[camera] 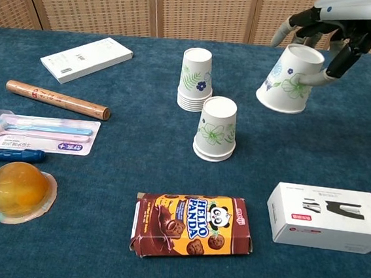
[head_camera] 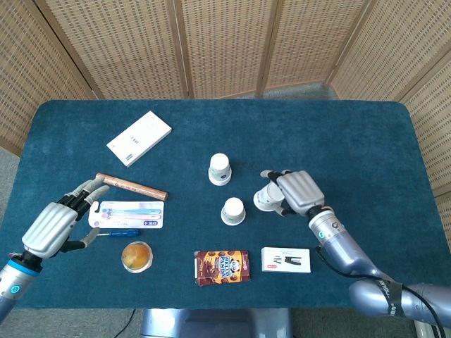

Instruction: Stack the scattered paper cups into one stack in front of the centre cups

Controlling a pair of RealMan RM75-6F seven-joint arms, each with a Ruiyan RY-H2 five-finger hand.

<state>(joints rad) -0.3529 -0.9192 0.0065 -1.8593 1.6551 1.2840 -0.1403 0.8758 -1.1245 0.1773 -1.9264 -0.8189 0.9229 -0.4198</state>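
My right hand (head_camera: 299,191) (camera: 335,22) holds an upside-down paper cup (camera: 288,80) (head_camera: 267,197) with a leaf print, lifted off the table and tilted, to the right of the front stack. The front stack of upside-down cups (camera: 215,129) (head_camera: 233,210) stands mid-table. Behind it stands the taller centre stack (camera: 195,79) (head_camera: 220,169). My left hand (head_camera: 59,222) hovers open at the table's left edge, beside the toothbrush pack, holding nothing.
A toothbrush pack (camera: 38,133), a blue screwdriver (camera: 10,155), a brown roll (camera: 57,99) and a jelly cup (camera: 17,191) lie at the left. A white box (camera: 86,58) sits far left. A Hello Panda box (camera: 193,225) and a stapler box (camera: 327,217) lie near the front.
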